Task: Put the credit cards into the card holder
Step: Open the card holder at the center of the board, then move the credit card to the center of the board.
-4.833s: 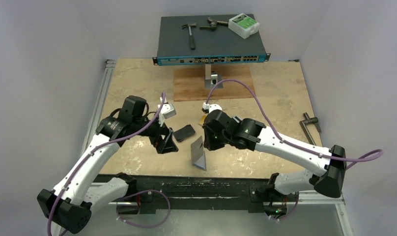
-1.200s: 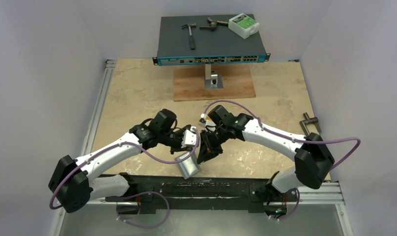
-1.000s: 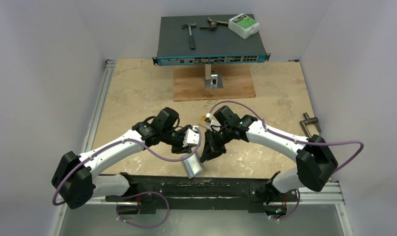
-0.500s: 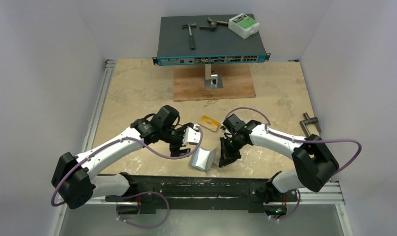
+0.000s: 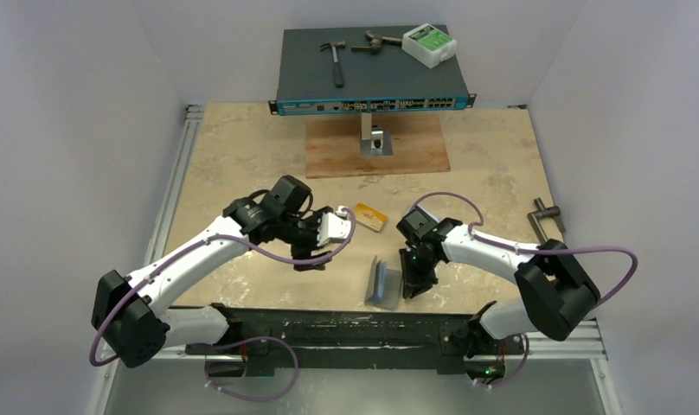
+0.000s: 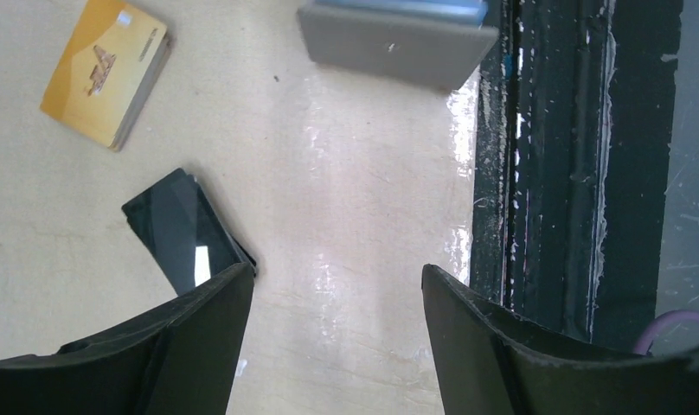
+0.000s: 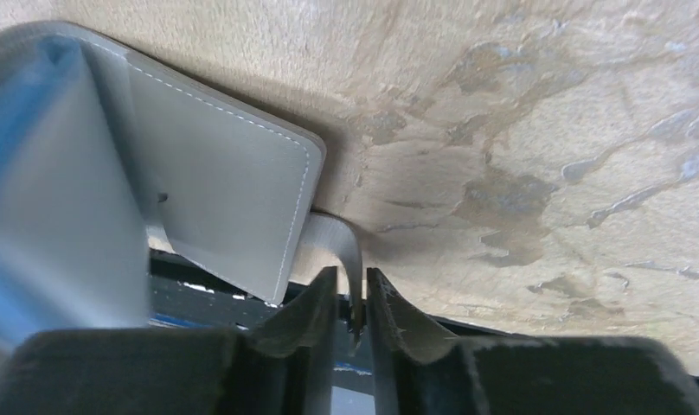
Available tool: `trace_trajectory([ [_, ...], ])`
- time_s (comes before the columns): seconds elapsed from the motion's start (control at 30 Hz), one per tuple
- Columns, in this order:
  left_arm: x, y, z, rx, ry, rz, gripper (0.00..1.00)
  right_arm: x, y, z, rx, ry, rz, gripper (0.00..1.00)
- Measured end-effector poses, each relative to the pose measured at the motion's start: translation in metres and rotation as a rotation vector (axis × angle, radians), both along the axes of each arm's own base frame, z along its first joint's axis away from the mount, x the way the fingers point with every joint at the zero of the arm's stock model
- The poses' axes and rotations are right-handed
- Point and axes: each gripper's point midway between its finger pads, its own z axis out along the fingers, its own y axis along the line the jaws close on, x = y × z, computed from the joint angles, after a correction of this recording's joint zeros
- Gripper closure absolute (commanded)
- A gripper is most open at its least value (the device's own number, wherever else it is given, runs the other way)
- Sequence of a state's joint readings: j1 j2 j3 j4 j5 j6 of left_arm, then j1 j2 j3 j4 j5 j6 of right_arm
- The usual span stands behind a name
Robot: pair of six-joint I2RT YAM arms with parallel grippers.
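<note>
One card holder (image 5: 383, 283), one black case (image 6: 186, 229), orange cards (image 6: 106, 69), perhaps two stacked.

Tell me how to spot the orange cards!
Find the tan table and look at its middle, between the left arm and the right arm. The orange cards lie flat in a stack. Unlike them, the folding case nearby is black, the card holder grey.

The card holder (image 7: 229, 203) looks matt stitched leather, the beige table (image 6: 363, 199) glossy, the black case (image 6: 183, 226) shiny.
</note>
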State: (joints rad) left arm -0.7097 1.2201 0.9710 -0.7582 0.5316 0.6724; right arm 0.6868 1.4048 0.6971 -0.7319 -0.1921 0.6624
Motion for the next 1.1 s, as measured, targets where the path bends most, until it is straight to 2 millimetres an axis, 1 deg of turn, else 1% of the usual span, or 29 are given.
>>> trace_trajectory([
  [0.07, 0.007, 0.004, 0.004, 0.006, 0.017, 0.049, 0.26, 0.002, 0.001, -0.001, 0.001, -0.008, -0.004, 0.65],
  [0.13, 0.015, 0.008, 0.004, 0.013, 0.046, 0.112, 0.24, 0.005, 0.001, 0.001, -0.006, -0.02, -0.008, 0.52],
  [0.17, 0.018, 0.01, 0.002, 0.019, 0.064, 0.141, 0.24, 0.007, 0.001, 0.002, -0.009, -0.024, -0.01, 0.49],
  [0.27, 0.03, 0.02, -0.008, 0.051, 0.135, 0.25, 0.23, 0.019, 0.004, 0.016, -0.012, -0.07, -0.016, 0.43],
  [0.4, 0.046, 0.031, -0.022, 0.089, 0.188, 0.364, 0.23, 0.041, 0.01, 0.051, 0.013, -0.18, -0.031, 0.37],
  [0.47, 0.055, 0.032, -0.027, 0.094, 0.177, 0.402, 0.23, 0.054, 0.013, 0.07, 0.014, -0.236, -0.041, 0.36],
  [0.57, 0.07, 0.031, -0.032, 0.089, 0.143, 0.437, 0.24, 0.076, 0.021, 0.09, 0.024, -0.313, -0.055, 0.33],
  [0.6, 0.078, 0.031, -0.035, 0.085, 0.128, 0.449, 0.24, 0.081, 0.025, 0.094, 0.035, -0.331, -0.058, 0.32],
  [0.67, 0.094, 0.032, -0.042, 0.082, 0.087, 0.474, 0.24, 0.095, 0.039, 0.098, 0.087, -0.37, -0.06, 0.3],
  [0.77, 0.11, 0.04, -0.057, 0.107, 0.028, 0.49, 0.24, 0.112, 0.067, 0.091, 0.173, -0.386, -0.051, 0.29],
  [0.83, 0.116, 0.044, -0.064, 0.126, -0.007, 0.49, 0.24, 0.122, 0.087, 0.075, 0.217, -0.382, -0.051, 0.28],
  [0.9, 0.122, 0.048, -0.069, 0.137, -0.04, 0.486, 0.24, 0.13, 0.104, 0.053, 0.243, -0.366, -0.054, 0.28],
  [1.03, 0.136, 0.053, -0.069, 0.123, -0.089, 0.504, 0.24, 0.135, 0.124, 0.028, 0.266, -0.36, -0.063, 0.29],
  [1.1, 0.142, 0.055, -0.068, 0.114, -0.11, 0.512, 0.24, 0.138, 0.135, 0.02, 0.285, -0.37, -0.066, 0.29],
])
